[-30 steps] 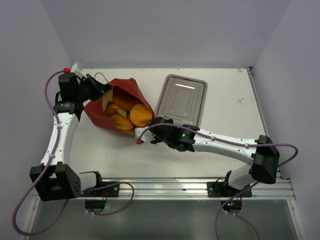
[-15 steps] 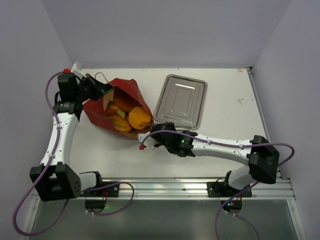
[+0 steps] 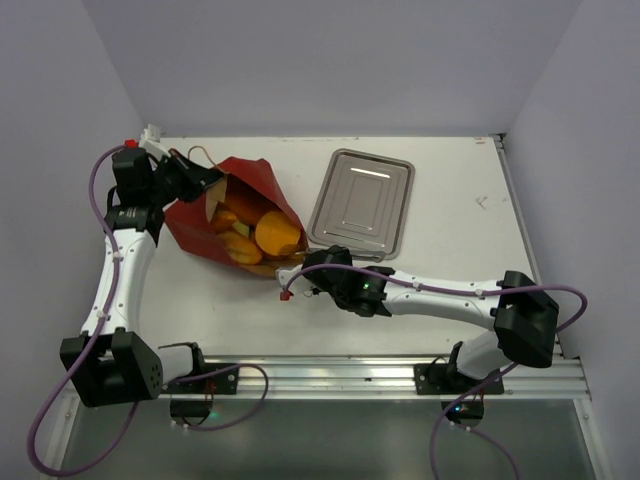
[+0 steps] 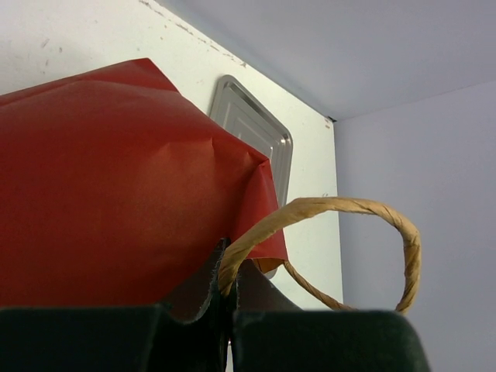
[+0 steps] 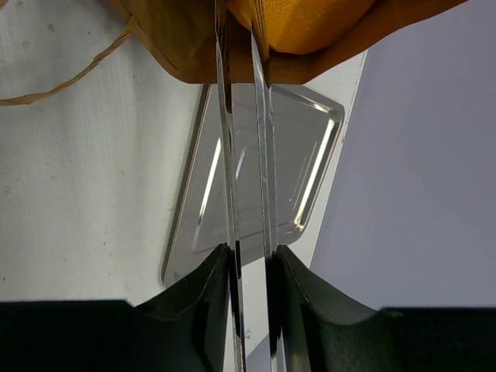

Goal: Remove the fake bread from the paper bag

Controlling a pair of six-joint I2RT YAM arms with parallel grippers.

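Obs., bread-out-of-bag trial.

Tall red paper gift bag with brown kraft lining [image 3: 250, 182] lies on its side at the far left of the white tabletop [image 3: 450, 240], mouth facing the middle. The golden-orange toy bread pieces [image 3: 277, 235] are all inside the bag, piled just within the mouth. None lies on the tabletop. A round bun sits foremost.

Left pincer [image 3: 190, 178] is at the bag's far upper rim. In its wrist view the dark fingers [image 4: 194, 294] are clenched together, with the twisted paper cord handle [image 4: 372, 213] coming out between them. I read this as the left arm gripping the bag by the rim and handle to keep it in place.

Right pincer [image 3: 293, 276] sits at the near lower lip of the mouth. Its wrist view shows the two thin blades only narrowly parted, tips against the kraft lip and the orange bun. I cannot tell whether they grip anything.

Rectangular metal tray [image 3: 362, 197] lies just beside the bag's mouth, to the right.

Judgement: extraction of the first piece is in hand and nothing is out yet. The next move calls for the right blades to spread wider than the bun, advance over the lip, close on the bun and draw it clear of the mouth, with the left grip kept firm so the bag does not drag along.
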